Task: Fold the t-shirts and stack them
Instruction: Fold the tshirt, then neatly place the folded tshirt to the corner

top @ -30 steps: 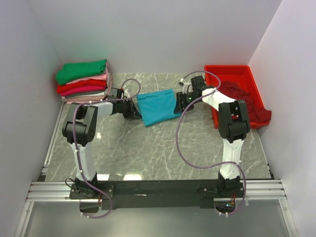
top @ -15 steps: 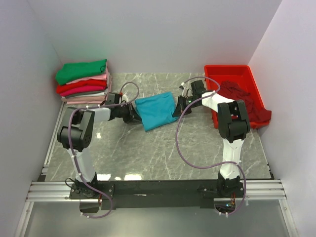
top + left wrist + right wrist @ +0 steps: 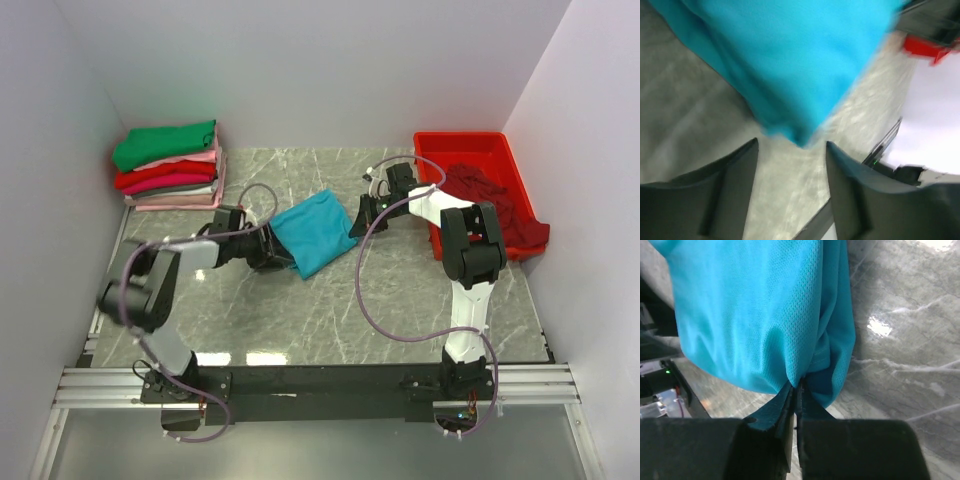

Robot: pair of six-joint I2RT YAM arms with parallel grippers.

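A folded teal-blue t-shirt [image 3: 315,230] lies on the marble table's middle. My right gripper [image 3: 355,222] is at its right edge; in the right wrist view it [image 3: 796,386] is shut on a pinch of the teal cloth [image 3: 750,315]. My left gripper [image 3: 286,260] sits at the shirt's near-left corner. In the left wrist view it [image 3: 791,148] stands open with only table between its fingers, and the teal corner [image 3: 790,60] hangs just beyond the tips. A stack of folded t-shirts [image 3: 170,170], green on top, stands at the back left.
A red plastic tray [image 3: 460,140] at the back right holds a crumpled dark maroon t-shirt [image 3: 505,210] that spills over its near rim. White walls close in the table on three sides.
My left gripper has opened, let go of the teal t-shirt and drawn back toward the near left. The right gripper closed on the shirt's right edge. The shirt has turned slightly.
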